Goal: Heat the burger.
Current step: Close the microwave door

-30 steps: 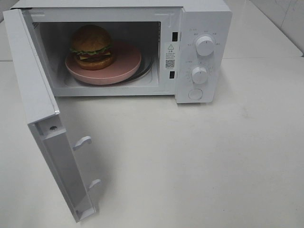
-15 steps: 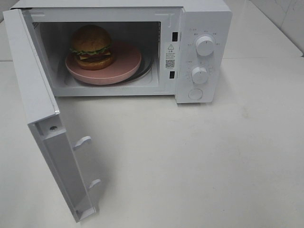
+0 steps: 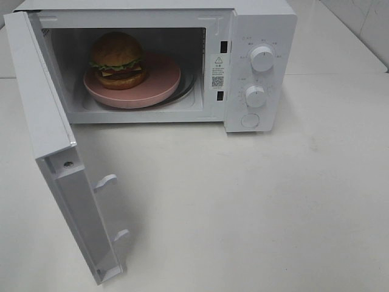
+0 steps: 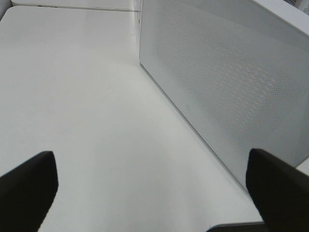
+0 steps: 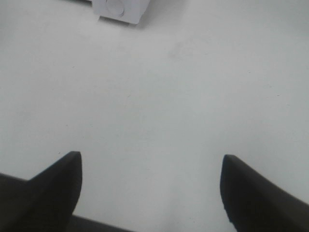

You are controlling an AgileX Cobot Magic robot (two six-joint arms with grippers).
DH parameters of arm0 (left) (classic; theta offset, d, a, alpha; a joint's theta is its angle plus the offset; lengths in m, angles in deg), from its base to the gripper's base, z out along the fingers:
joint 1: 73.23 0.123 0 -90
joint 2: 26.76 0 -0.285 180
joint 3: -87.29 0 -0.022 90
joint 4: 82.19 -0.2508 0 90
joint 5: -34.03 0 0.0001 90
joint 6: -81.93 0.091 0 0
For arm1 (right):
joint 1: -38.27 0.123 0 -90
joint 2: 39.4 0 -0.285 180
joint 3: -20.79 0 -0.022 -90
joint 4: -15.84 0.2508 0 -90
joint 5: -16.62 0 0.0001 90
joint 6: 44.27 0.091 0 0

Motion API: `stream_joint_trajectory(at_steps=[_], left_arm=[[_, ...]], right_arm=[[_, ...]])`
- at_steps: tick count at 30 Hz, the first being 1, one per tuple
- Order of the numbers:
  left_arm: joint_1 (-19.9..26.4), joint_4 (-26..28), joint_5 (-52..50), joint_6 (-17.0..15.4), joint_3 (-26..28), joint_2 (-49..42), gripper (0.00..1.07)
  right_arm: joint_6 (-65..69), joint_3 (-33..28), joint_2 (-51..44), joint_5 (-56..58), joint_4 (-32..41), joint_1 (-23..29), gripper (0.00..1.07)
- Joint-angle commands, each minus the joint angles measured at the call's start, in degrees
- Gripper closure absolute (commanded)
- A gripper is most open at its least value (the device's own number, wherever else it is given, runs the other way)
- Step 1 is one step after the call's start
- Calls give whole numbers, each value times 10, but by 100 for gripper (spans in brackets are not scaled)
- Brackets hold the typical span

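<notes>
Inside the open microwave, on the L side of a round pink plate, the burger stands upright w/ its bun top up. The door is swung wide to the L of the cavity, its two latch hooks facing the white table. The left gripper has its dark fingers spread wide w/ nothing btwn them, over bare table just beside the door's perforated panel, & the right gripper likewise has jaws apart & empty, above the table near the microwave's control-panel corner.
</notes>
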Motion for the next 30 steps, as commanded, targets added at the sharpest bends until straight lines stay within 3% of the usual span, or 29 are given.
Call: stream_joint_trajectory(at_steps=[1,11,30], left_arm=[[-1,1,-7,2,0,-1,8],[-1,1,-7,2,0,-1,8],[-1,1,-7,2,0,-1,8]], right_arm=[[-2,-2,-40,2,3,-39,31],[-2,-2,-132,2,3,-109,31],[-2,-2,-132,2,3,-109,31]])
